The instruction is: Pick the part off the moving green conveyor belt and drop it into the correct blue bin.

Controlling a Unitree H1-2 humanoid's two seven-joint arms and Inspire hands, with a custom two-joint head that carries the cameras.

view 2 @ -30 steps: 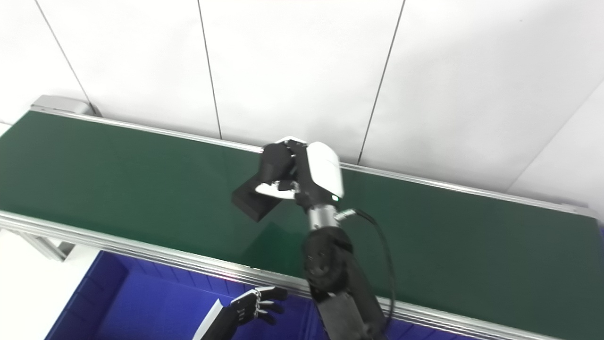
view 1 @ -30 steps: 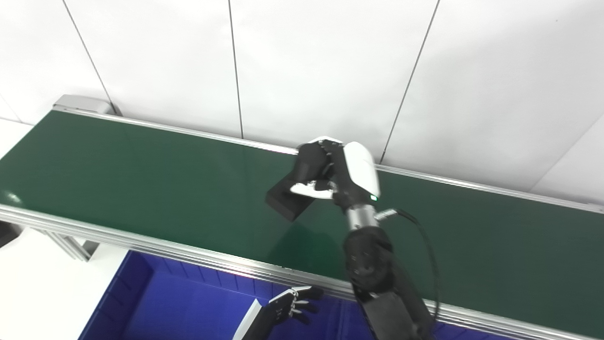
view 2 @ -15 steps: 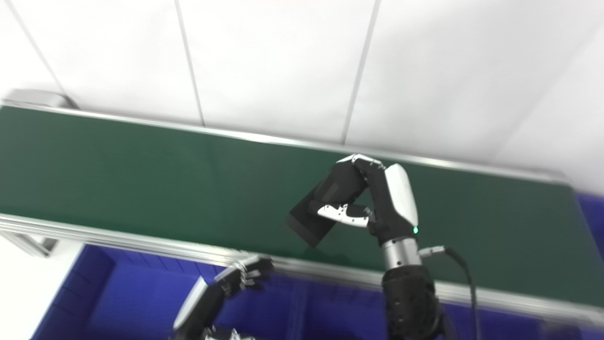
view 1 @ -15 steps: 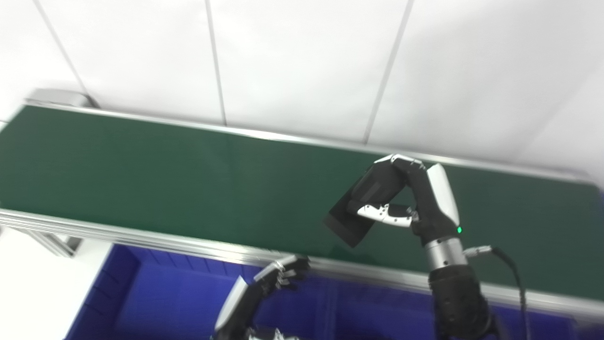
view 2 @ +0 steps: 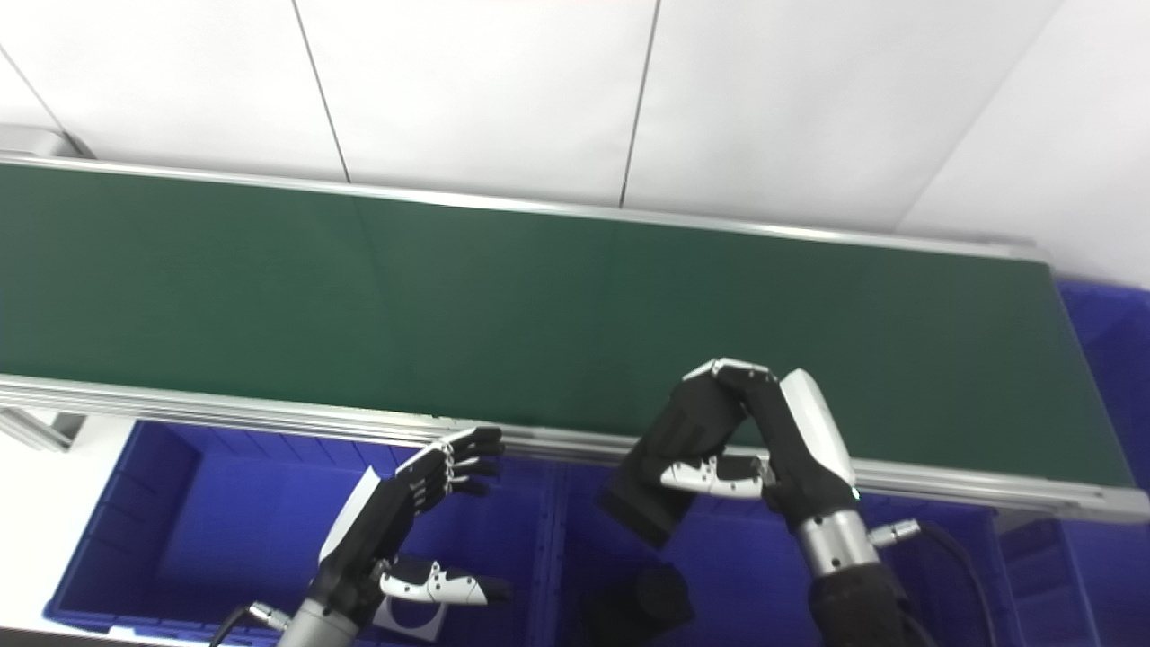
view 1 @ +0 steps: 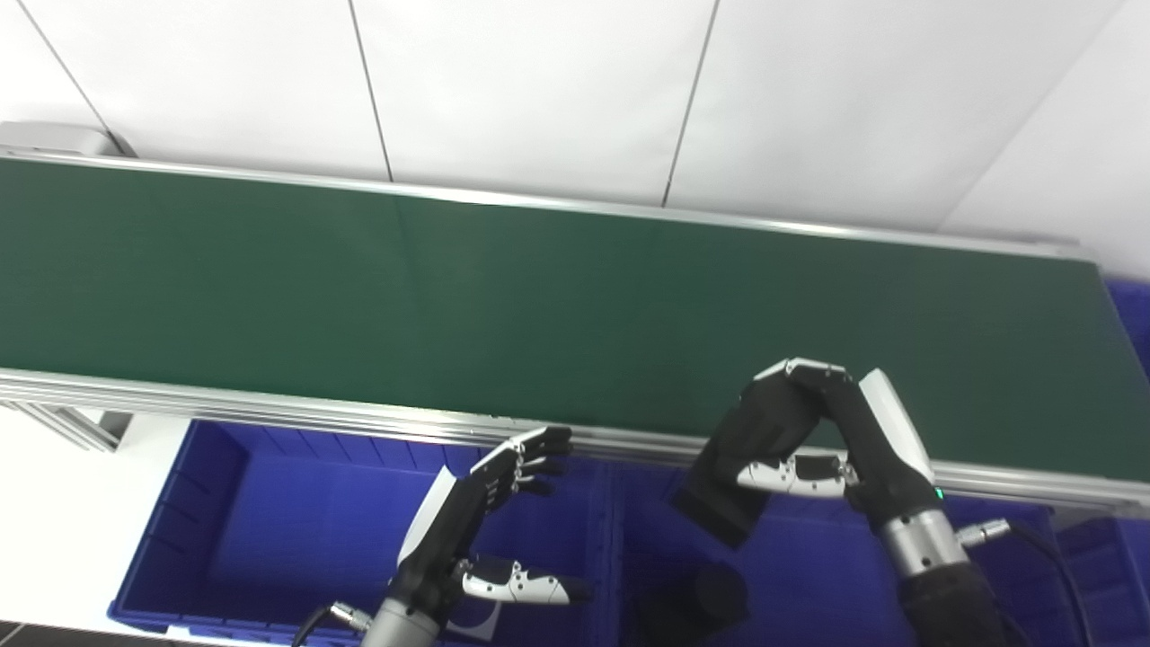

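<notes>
Over the blue bin (view 1: 809,575), just past the conveyor belt (view 1: 539,296) — part (view 1: 723,503) clamped in the right hand (view 1: 809,449).
Pick done, drop left — left hand (view 1: 485,521) waits, fingers spread, holding nothing.

— What do the hands look like?

— Both are built alike. The right hand (view 1: 827,440) has black fingers with silver metal at the knuckles, a smooth white shell over its back and a white thumb with small dark screws.

— Any lights or cables?

— A tiny green light sits at the shell's 5 o'clock corner. Below it comes a silver wrist cylinder (view 1: 912,542), with a metal plug and black cable (view 1: 1042,548) leaving at 3 o'clock, then a black forearm.

— And the left hand (view 1: 481,521)?

— Black fingers with silver links, a white back plate, a white screw-dotted thumb, a silver wrist with a cable at 8 o'clock.
</notes>
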